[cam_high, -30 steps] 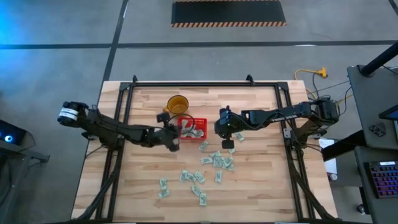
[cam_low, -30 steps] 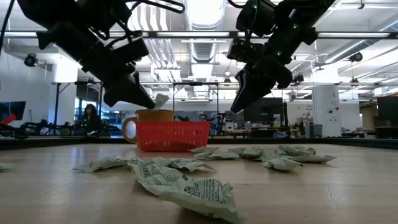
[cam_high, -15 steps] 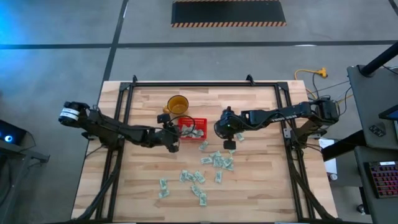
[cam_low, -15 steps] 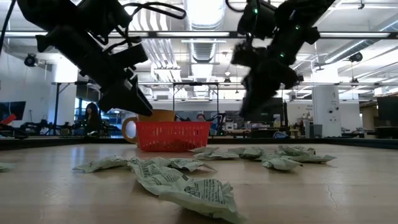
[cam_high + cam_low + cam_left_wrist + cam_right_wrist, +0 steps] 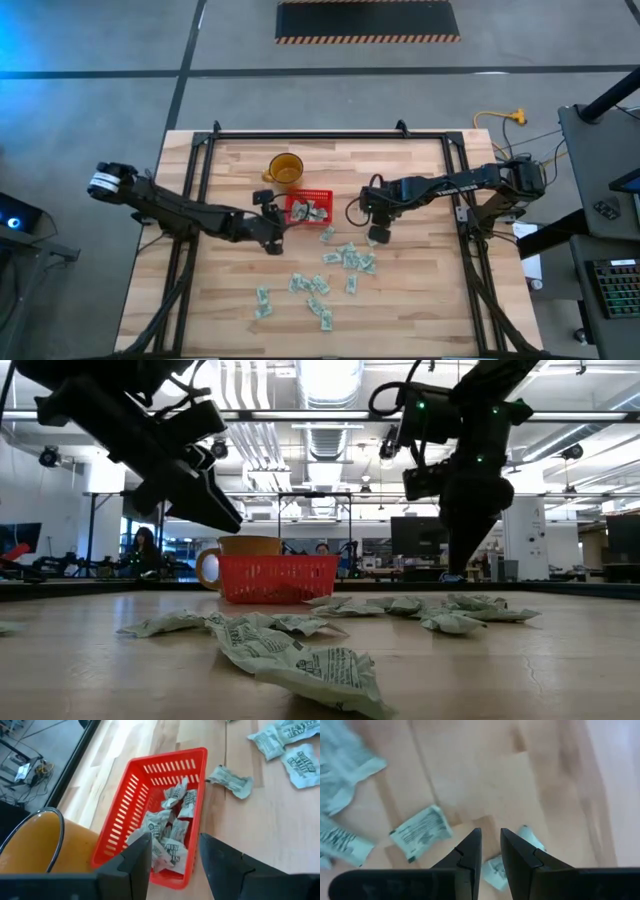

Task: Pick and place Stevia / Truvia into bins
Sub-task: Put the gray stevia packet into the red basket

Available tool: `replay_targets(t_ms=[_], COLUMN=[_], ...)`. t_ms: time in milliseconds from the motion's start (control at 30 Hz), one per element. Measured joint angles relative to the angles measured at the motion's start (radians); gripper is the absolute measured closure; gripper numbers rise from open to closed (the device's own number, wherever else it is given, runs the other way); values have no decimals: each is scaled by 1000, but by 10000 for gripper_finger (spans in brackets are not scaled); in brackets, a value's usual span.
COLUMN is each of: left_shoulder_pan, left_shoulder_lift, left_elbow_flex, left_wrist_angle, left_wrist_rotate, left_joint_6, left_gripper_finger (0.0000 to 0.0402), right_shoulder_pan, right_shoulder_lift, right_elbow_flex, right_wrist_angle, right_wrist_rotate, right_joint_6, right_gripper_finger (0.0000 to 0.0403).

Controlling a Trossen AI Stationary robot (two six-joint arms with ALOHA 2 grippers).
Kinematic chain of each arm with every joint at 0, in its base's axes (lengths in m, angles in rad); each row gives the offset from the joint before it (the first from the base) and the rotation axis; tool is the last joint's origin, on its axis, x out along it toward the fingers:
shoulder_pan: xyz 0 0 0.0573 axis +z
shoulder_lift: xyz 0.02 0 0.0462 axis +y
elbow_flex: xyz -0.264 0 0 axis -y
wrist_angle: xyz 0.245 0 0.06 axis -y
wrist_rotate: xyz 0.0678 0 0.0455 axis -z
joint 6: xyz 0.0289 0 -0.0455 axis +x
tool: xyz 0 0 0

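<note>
The red basket stands mid-table with several pale green sachets lying inside it. My left gripper hovers open and holds nothing, just off the basket's left side. More sachets lie scattered flat on the wood toward the near edge. My right gripper points down above the right end of that scatter. Its fingers stand a narrow gap apart with nothing between them. One sachet lies beside them, another just under them.
An amber cup stands at the basket's far-left corner. One loose sachet lies right beside the basket. More sachets lie nearer the front. A dark metal frame runs along the table's sides.
My left gripper has opened over the basket and let go of the sachet it carried, then shifted slightly toward the near edge. My right gripper has tipped from slanting to pointing down, rolled at the wrist, and sunk a little toward the scattered sachets.
</note>
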Motion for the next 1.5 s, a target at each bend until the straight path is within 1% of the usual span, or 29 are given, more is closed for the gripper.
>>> replay_targets(t_ms=[200, 367, 600, 833, 933, 1167, 1267, 1367, 1500], left_shoulder_pan=[-9, -15, -25, -30, -30, -30, -31, -31, -31], left_shoulder_lift=[-15, -29, -33, -33, -34, -34, -34, -34, -34], left_elbow_flex=[-2, -3, -3, -3, -3, -4, -4, -4, -5], left_wrist_angle=[-1, 1, 1, 0, 0, -1, -1, -1, -1], left_wrist_rotate=[0, 0, 0, 0, 0, 0, 0, 0, 0], left_joint_6=[0, -2, -2, -2, -2, -2, -2, -2, -2], left_gripper_finger=[253, 253, 253, 253, 253, 253, 253, 253, 253], right_shoulder_pan=[-1, -1, -2, -3, -2, -2, -2, -2, -1], right_shoulder_lift=[0, 7, 40, 48, 48, 48, 48, 48, 48], right_elbow_flex=[-5, -31, -69, -69, -69, -69, -70, -70, -74], right_wrist_angle=[-24, -22, -19, 26, 49, 53, 60, 75, 91], right_wrist_rotate=[114, 123, 156, 151, 141, 139, 112, 64, 58], right_joint_6=[159, 256, 269, 244, 223, 216, 216, 216, 216], right_gripper_finger=[342, 342, 342, 341, 327, 270, 248, 234, 228])
